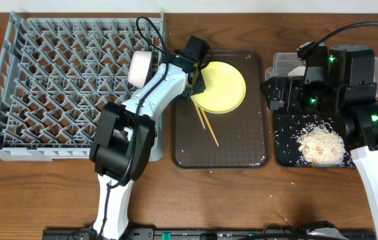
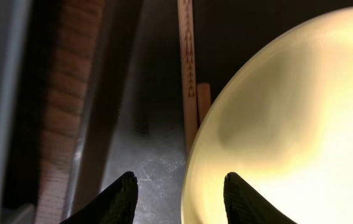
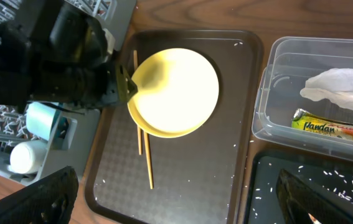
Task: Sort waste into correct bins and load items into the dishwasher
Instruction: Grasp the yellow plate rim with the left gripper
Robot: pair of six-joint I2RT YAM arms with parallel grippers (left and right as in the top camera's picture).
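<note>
At the middle of the wooden tabletop (image 1: 42, 193), a dark brown serving tray (image 1: 242, 150) carries a round yellow plate (image 1: 222, 87), with thin wooden chopsticks (image 1: 209, 127) partly tucked beneath it. The left tool (image 2: 181, 183) is open, its jaws parted astride the plate's rim on the side nearest a grey plastic dish rack (image 1: 55, 73), where a small white cup (image 1: 140, 68) lies. The right tool (image 3: 176, 174) is spread wide and empty. A clear plastic tub (image 3: 269, 93) holds a crumpled white napkin (image 3: 341, 90) and a green-and-yellow wrapper (image 3: 332, 127). Just beside it, a glossy black tray (image 1: 285, 143) holds whitish rice scraps (image 1: 321, 145).
</note>
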